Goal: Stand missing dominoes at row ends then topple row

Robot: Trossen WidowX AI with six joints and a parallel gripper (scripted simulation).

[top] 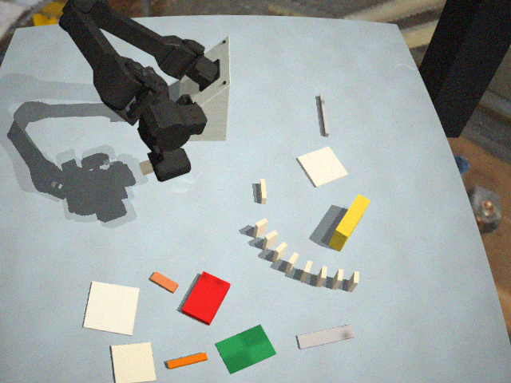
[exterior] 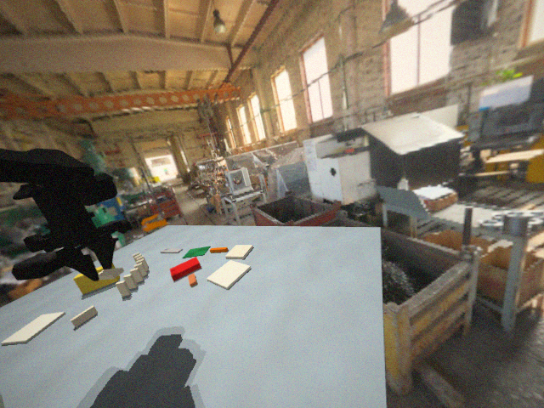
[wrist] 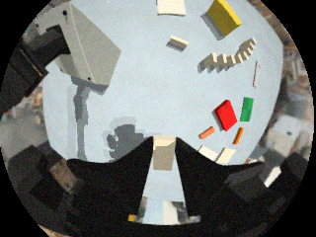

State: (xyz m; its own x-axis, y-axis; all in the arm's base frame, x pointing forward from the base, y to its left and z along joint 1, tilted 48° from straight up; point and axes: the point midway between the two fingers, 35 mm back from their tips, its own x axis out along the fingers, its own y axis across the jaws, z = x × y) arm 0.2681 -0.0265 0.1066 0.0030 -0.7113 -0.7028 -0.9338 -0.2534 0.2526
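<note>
My gripper [top: 150,166] [exterior: 103,274] [wrist: 164,139] is shut on a cream domino [top: 144,167] [exterior: 110,274] [wrist: 164,156], held in the air left of the row in the top view. Several cream dominoes stand upright in a curved row; the row's far-right end domino [top: 354,282] and its upper-left end domino [top: 260,227] [exterior: 122,288] both stand. Another cream domino [top: 263,191] [exterior: 84,317] [wrist: 178,43] lies on its long edge, apart from the row, above its upper-left end in the top view.
A yellow block [top: 350,223] [wrist: 224,18] lies beside the row's inner side. A red block [top: 206,298] [exterior: 185,269], a green plate [top: 245,349], orange pieces, grey strips and cream square tiles [top: 322,166] lie around. The arm's base bracket [top: 214,119] is at the back.
</note>
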